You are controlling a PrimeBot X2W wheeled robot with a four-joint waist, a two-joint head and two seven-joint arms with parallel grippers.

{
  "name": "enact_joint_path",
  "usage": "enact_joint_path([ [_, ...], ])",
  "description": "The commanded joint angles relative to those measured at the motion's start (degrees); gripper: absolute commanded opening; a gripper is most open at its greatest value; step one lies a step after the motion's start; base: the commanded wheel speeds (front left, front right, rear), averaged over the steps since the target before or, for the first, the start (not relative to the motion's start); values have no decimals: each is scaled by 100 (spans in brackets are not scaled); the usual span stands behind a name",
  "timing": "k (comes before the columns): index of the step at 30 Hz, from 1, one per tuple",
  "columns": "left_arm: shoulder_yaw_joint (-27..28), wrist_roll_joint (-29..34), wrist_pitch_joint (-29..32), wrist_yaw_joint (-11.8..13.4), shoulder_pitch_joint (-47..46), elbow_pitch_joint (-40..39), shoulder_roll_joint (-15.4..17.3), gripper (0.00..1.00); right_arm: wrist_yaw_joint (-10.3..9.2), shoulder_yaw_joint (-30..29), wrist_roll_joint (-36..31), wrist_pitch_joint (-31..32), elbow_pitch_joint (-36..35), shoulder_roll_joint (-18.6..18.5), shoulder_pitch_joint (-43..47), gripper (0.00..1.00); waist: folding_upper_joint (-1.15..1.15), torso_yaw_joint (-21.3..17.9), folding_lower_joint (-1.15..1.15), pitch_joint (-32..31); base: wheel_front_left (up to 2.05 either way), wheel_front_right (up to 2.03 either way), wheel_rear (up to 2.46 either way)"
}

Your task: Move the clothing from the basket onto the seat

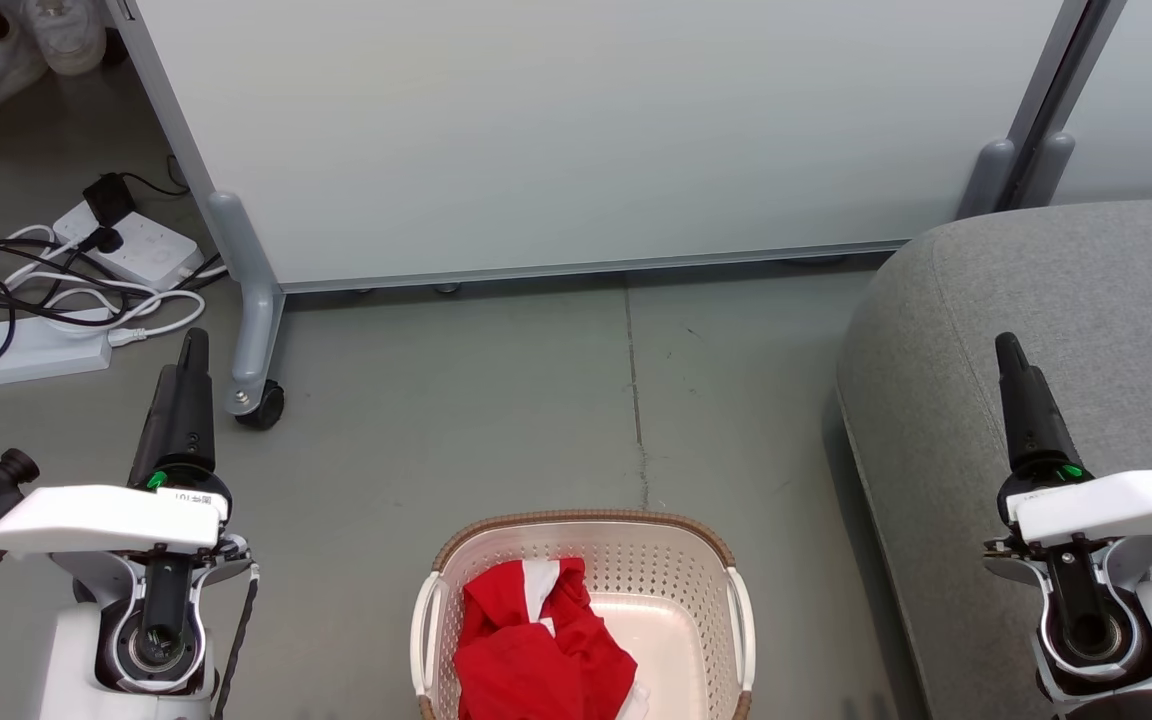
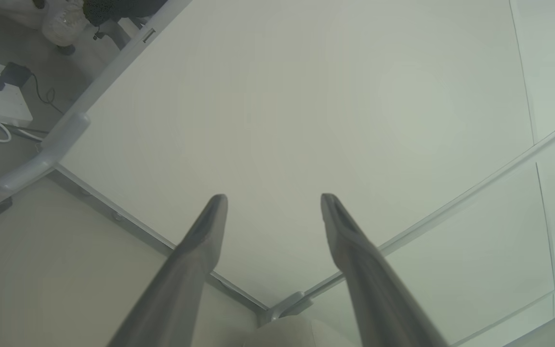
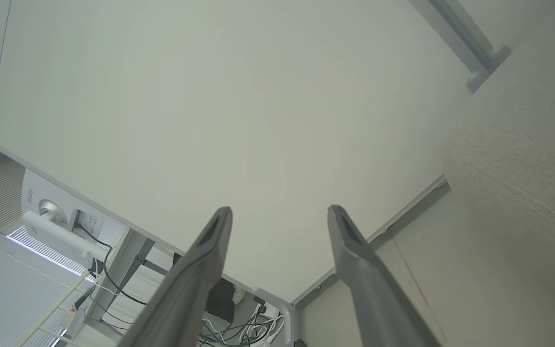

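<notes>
My left claw [image 1: 192, 350] hung released over bare floor. In its wrist view the fingers [image 2: 199, 243] were spread wide with nothing between them, aimed at the partition panel [image 1: 586, 130]. Off to that claw's left lay power strips [image 1: 126, 250] and loose cables, and the panel's caster [image 1: 261, 405] sat just to the right of its fingers. I judged all of that worth keeping away from.

The basket [image 1: 586, 520] stood between my two claws, behind both sets of fingertips and close in to the robot's body. The clothing [image 1: 536, 640] lay heaped inside it, bunched toward the wall nearer the left claw, red with a white panel showing on top. I could not tell where one garment ended and the other began.

The seat [image 1: 1066, 290] lay directly beneath and beyond my right claw [image 1: 1008, 348], which was also released, its fingers [image 3: 354, 250] apart and empty.

As I read it, the step in hand was the first reach, and neither claw had begun to descend. The right claw seemed the better choice, since the seat was already under it. I would draw it back and inward, then come down over the heap from above, clear of the rim and handles. The pinch should go on the highest fold, deep enough not to slip. A straight lift would get the trailing cloth over the rim before I swung back out. A second garment might snag and drag along.
</notes>
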Motion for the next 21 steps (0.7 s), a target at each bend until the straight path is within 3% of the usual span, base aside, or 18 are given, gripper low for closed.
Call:
enact_joint_path([
  [1, -53, 287, -77, -7, -72, -153, 90, 100, 22, 15, -292, -65, -157, -94, -81, 100, 0, 1, 0, -3, 0, 0, 0],
  [13, -450, 1739, -377, 45, 91, -306, 261, 100, 25, 195, -1596, -234, -281, -256, 27, 100, 0, 18, 0, -32, 0, 0, 0],
  [21, -699, 2393, -536, 134, 196, -349, 351, 100, 26, 280, -2220, -320, -192, -314, 84, 100, 0, 20, 0, -59, 0, 0, 0],
])
